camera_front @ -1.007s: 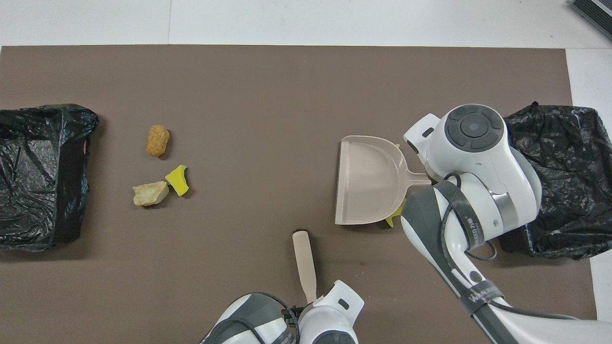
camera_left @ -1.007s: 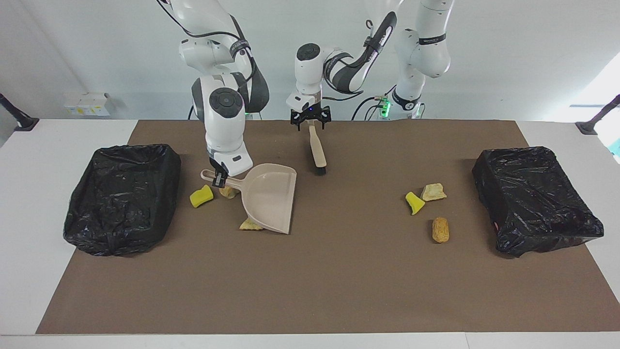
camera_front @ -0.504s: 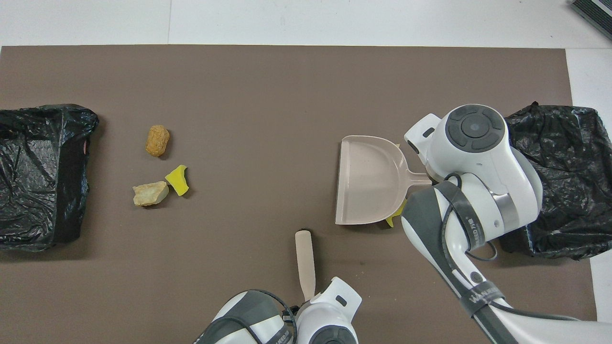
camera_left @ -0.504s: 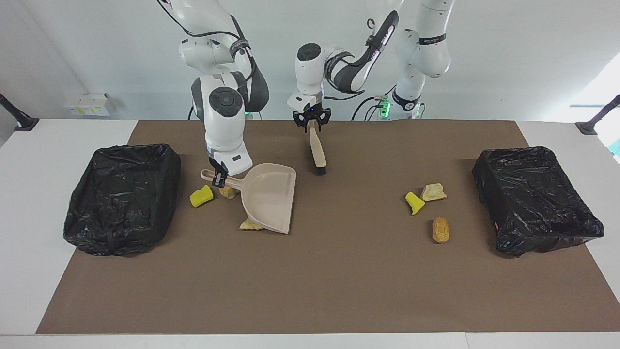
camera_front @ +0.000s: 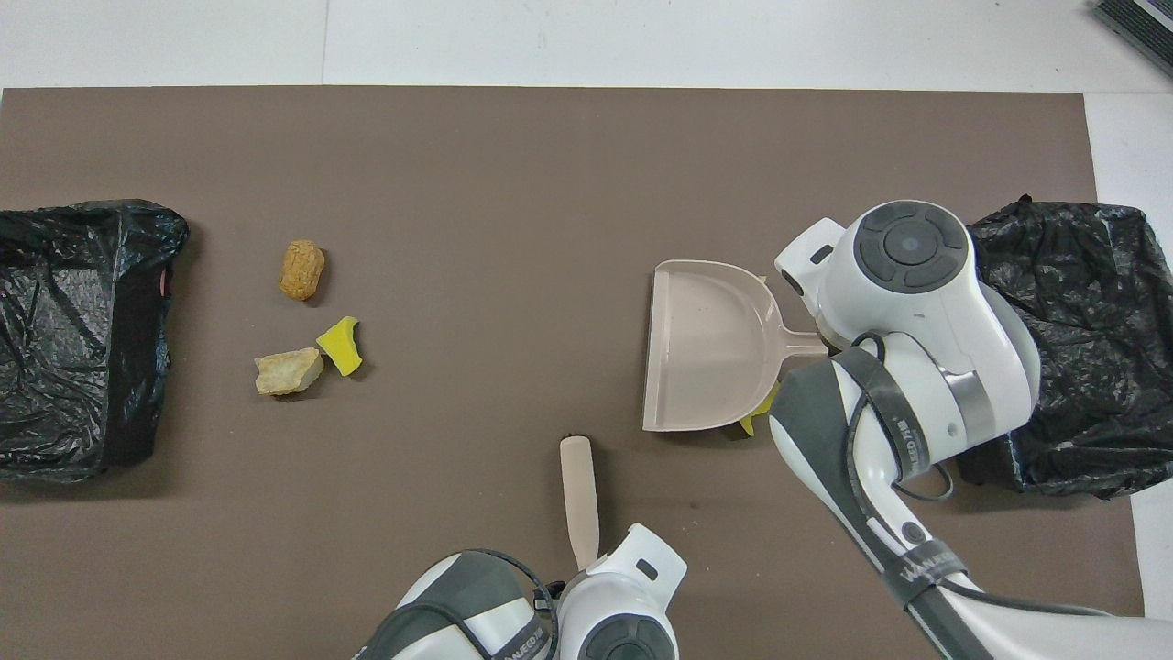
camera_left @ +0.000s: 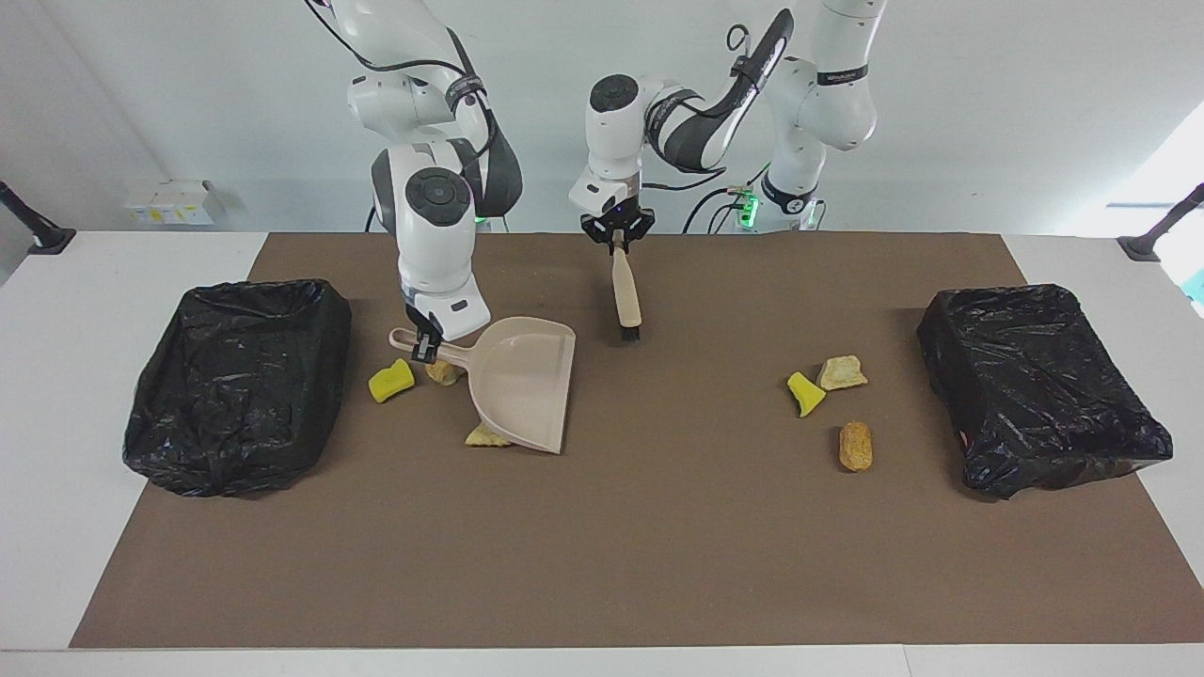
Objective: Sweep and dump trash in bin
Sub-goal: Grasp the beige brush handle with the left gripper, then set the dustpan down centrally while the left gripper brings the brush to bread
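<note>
The left hand (camera_left: 618,239) is pinched on the top of the brush (camera_left: 625,299) handle and carries it roughly level, bristles just off the brown mat (camera_left: 658,527), while the right hand (camera_left: 424,350) is clamped on the dustpan (camera_left: 523,390) handle. To sweep well, I would keep the pan's lip flat on the worktop and drag the bristles low toward it. The trash lies in two groups — a yellow sponge piece (camera_left: 390,380) and two tan chunks (camera_left: 486,436) around the pan, near the right arm's black-lined bin (camera_left: 240,381); three more scraps (camera_left: 855,445) nearer the other bin (camera_left: 1039,385). A second ago the left fingers stood spread over the slanting brush; since then they have closed and lifted it.
</note>
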{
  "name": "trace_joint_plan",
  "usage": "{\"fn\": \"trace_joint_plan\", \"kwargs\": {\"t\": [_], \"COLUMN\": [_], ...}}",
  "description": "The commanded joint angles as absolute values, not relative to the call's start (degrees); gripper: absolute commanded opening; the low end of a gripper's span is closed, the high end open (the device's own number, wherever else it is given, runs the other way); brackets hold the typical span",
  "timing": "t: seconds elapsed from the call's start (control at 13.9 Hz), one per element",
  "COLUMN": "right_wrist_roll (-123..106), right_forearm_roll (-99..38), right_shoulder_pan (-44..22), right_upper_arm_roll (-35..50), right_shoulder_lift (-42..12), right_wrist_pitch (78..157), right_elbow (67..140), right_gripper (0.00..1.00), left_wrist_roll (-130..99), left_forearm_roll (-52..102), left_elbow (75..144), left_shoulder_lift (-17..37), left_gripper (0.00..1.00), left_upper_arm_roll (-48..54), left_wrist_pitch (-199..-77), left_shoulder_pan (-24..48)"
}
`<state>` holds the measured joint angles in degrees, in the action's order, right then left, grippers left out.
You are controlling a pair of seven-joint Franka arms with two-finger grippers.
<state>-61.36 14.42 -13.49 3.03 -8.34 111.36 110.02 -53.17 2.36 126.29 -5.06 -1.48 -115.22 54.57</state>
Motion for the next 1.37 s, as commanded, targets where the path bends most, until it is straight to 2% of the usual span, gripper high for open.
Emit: {"fn": "trace_joint_plan", "kwargs": {"t": [0.0, 0.14, 0.29, 0.86, 1.08, 1.29], "right_wrist_roll": [-60.3, -59.1, -59.0, -58.0, -56.0, -55.9], "right_forearm_roll": [14.3, 14.3, 14.3, 15.1, 15.2, 15.2], "right_shoulder_pan": [-16.5, -18.6, -19.7, -22.2, -23.0, -23.4], "right_upper_arm_roll": [3.2, 3.2, 3.2, 3.2, 3.2, 3.2], "right_shoulder_lift": [-8.2, -9.2, -10.1, -11.8, -12.5, -12.7], "right_wrist_pitch": [114.2, 115.8, 117.5, 119.6, 119.7, 119.7], "right_elbow": [111.2, 111.0, 110.8, 110.8, 110.8, 110.8], "right_gripper": [0.00, 0.00, 0.00, 0.00, 0.00, 0.00], "left_wrist_roll": [-46.0, -39.2, -34.2, -11.4, -4.7, -4.9], "left_forearm_roll": [2.8, 2.7, 2.0, -4.8, -4.9, -5.0], "left_elbow": [125.5, 123.3, 120.0, 115.3, 115.6, 117.3], "left_shoulder_lift": [-10.5, -12.1, -10.8, -4.7, -3.0, 1.4], "left_gripper": [0.00, 0.00, 0.00, 0.00, 0.00, 0.00], "left_upper_arm_roll": [-1.1, -1.1, -1.1, -1.2, -1.2, -1.2], "left_wrist_pitch": [-108.7, -103.3, -99.6, -107.8, -110.4, -111.9], "left_shoulder_pan": [45.1, 37.9, 31.5, 8.2, 3.4, 3.3]}}
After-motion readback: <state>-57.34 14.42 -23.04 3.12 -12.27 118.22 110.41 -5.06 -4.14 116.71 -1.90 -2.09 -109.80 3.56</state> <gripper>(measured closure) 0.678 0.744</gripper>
